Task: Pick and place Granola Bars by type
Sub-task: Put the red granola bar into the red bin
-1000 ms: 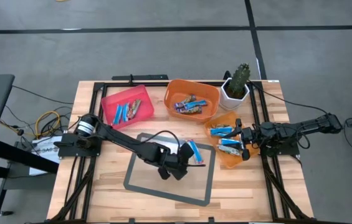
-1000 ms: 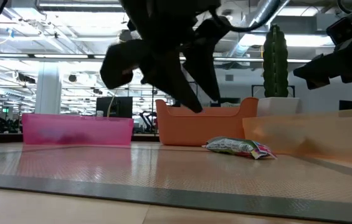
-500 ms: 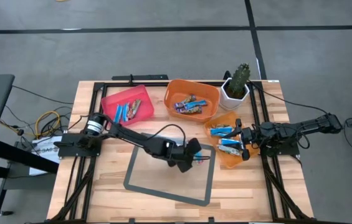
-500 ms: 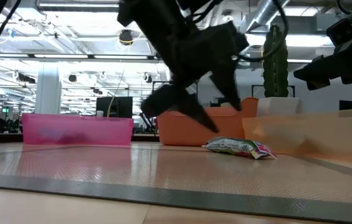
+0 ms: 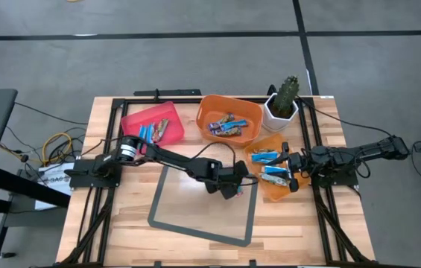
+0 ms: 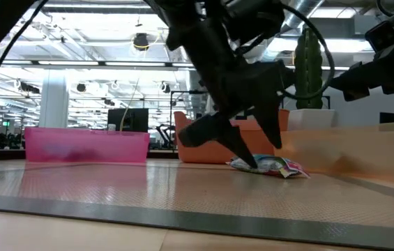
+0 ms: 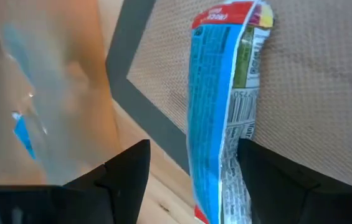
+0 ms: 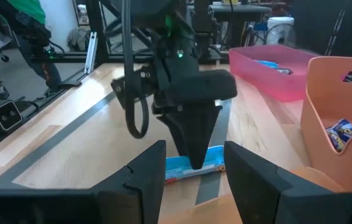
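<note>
One granola bar (image 7: 222, 118) in a blue wrapper with red ends lies flat on the grey mat (image 5: 173, 212), near the mat's far right corner. My left gripper (image 5: 234, 186) slants down over it, open, with one finger on each side of the bar (image 6: 270, 166). My right gripper (image 5: 293, 168) waits open at the table's right, over the see-through orange bin, with nothing between its fingers. In the right wrist view the bar (image 8: 188, 169) shows under my left gripper. My left gripper straddles the bar's far end from above, slanting from the table's left. One finger (image 7: 275, 180) stands right at the bar's long edge (image 7: 245, 140); whether it touches I cannot tell. The other finger (image 7: 126, 174) is clear of the bar, which lies flat on the mat.
A pink-red bin (image 5: 152, 128) and an orange bin (image 5: 229, 119) with bars stand at the back. A see-through orange bin (image 5: 273, 179) with blue bars sits at the right, next to a cactus in a white pot (image 5: 283, 104). The mat's left part is bare.
My left gripper has moved toward the table's right edge and down, from the mat's middle onto the bar, and has rolled about its own axis. The bar has stayed where it was.
</note>
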You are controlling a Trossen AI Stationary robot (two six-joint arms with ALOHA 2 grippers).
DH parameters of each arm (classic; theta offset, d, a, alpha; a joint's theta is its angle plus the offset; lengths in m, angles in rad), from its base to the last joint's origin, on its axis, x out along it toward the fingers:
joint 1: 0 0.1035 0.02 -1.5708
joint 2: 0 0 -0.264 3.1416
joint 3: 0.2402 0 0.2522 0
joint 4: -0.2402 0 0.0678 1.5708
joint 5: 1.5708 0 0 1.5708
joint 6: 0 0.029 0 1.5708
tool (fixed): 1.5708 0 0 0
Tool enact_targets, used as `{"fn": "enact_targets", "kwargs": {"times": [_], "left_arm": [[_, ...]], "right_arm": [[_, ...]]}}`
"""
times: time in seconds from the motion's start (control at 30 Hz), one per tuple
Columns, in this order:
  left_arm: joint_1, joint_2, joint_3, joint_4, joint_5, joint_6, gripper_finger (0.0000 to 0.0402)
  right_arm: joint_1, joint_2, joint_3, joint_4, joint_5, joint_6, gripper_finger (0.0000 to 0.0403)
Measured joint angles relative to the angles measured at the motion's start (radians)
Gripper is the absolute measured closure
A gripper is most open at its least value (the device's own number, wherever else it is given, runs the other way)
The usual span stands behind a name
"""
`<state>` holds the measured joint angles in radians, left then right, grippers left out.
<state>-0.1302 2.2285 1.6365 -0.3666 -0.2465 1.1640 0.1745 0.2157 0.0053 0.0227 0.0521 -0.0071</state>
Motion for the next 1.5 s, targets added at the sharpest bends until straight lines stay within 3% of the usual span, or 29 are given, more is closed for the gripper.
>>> {"fn": "enact_targets", "kwargs": {"times": [0.13, 0.43, 0.63, 0.77, 1.27, 1.5], "left_arm": [[0.01, 0.017, 0.061, -0.109, 0.073, -0.035, 0.0166], [0.029, 0.017, 0.066, -0.196, 0.177, -0.133, 0.0166], [0.03, 0.017, 0.067, -0.197, 0.184, -0.136, 0.0171], [0.03, 0.017, 0.067, -0.191, 0.181, -0.135, 0.0205], [0.03, 0.017, 0.067, -0.165, 0.179, -0.134, 0.0387], [0.025, 0.017, 0.066, -0.155, 0.105, -0.157, 0.0398]], "right_arm": [[0.0, 0.0, 0.0, 0.007, 0.0, 0.0, 0.0249], [0.0, 0.0, 0.0, 0.007, 0.0, 0.0, 0.0249], [0.0, 0.0, 0.0, 0.007, 0.0, 0.0, 0.0249], [0.0, 0.0, 0.0, 0.007, 0.0, 0.0, 0.0249], [0.0, 0.0, 0.0, 0.007, 0.0, 0.0, 0.0249], [0.0, 0.0, 0.0, 0.007, 0.0, 0.0, 0.0249]]}}
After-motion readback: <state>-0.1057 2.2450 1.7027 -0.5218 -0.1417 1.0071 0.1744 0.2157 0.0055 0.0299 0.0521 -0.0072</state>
